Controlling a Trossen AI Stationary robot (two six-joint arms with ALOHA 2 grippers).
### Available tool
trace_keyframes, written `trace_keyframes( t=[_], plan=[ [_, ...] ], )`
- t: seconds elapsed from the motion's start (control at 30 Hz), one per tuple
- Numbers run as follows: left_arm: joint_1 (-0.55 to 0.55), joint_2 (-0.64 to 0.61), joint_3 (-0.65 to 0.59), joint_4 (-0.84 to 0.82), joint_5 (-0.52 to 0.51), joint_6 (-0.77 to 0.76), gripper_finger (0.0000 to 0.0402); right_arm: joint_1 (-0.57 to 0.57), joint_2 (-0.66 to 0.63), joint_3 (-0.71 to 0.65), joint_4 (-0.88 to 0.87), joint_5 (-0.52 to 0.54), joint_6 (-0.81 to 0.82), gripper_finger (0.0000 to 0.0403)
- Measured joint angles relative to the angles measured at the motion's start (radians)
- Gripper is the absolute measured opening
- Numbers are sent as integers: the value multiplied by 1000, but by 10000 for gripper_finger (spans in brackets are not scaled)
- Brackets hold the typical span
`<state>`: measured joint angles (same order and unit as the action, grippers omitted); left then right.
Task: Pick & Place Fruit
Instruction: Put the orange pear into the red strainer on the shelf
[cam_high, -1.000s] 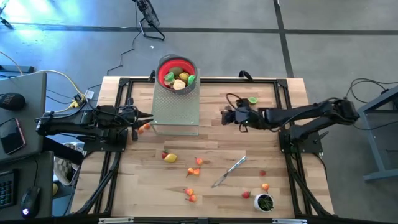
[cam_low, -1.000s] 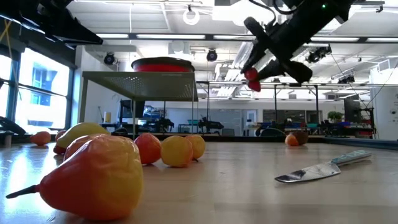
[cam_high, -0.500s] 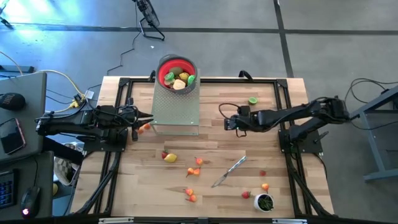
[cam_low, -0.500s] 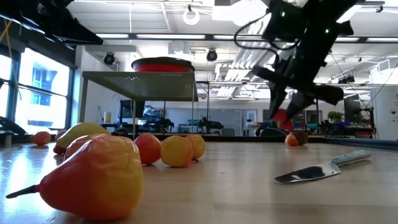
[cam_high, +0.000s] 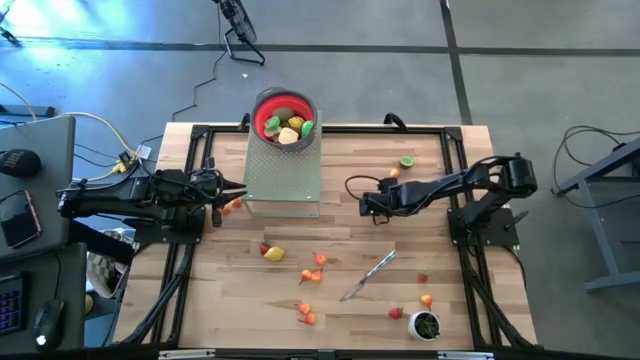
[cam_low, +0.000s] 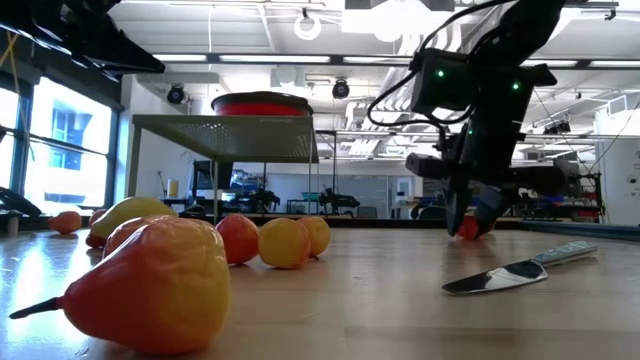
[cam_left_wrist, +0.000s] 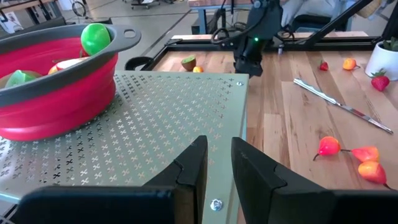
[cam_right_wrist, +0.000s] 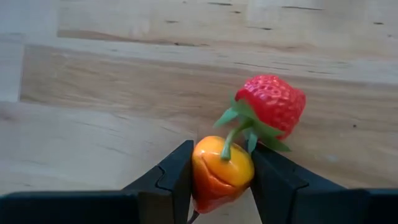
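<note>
My right gripper (cam_right_wrist: 221, 162) points steeply down over the middle of the table (cam_high: 368, 207), shut on an orange fruit piece (cam_right_wrist: 221, 169). A red strawberry (cam_right_wrist: 272, 102) with green leaves lies against that piece, just past the fingertips. More fruit lies loose on the near half of the table (cam_high: 273, 254), and some fills the red bowl (cam_high: 285, 118) on the perforated metal stand (cam_high: 283, 175). My left gripper (cam_left_wrist: 219, 155) waits at the stand's left edge (cam_high: 222, 195), slightly open and holding nothing. My right gripper pinches the orange fruit piece by its two sides (cam_right_wrist: 198, 167) between its two fingers. The fingers come from above, slanting steeply down. The piece sits low over the wood; whether it or the strawberry touches the table I cannot tell.
A silver knife (cam_high: 367, 275) lies near the table's middle, toward the near edge. A white cup with green contents (cam_high: 426, 325) stands at the near right corner. A kiwi half (cam_high: 407, 161) and a small orange piece (cam_high: 395, 172) lie at the far right.
My right gripper has sunk from well above the table to just over it and has tipped from a shallower slant to steeply downward. It carried the fruit piece along and stayed shut on it.
</note>
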<state>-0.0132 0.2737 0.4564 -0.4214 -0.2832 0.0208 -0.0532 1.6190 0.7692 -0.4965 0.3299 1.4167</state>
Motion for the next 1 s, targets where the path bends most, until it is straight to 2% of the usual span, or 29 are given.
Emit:
trace_keyframes(
  t=[0.13,0.37,0.5,0.63,1.0],
  plan=[
    [0,0,0,0,0,0,67,0,1,0,3,-27,-6,144],
    [0,0,0,0,0,-1,67,0,0,2,16,-52,1,207],
    [0,0,0,0,1,-2,67,0,-1,2,25,-83,18,217],
    [0,0,0,0,1,-2,67,-1,-2,2,27,-106,27,203],
    [0,0,0,0,1,-1,67,0,-5,1,29,-130,26,121]
  ],
)
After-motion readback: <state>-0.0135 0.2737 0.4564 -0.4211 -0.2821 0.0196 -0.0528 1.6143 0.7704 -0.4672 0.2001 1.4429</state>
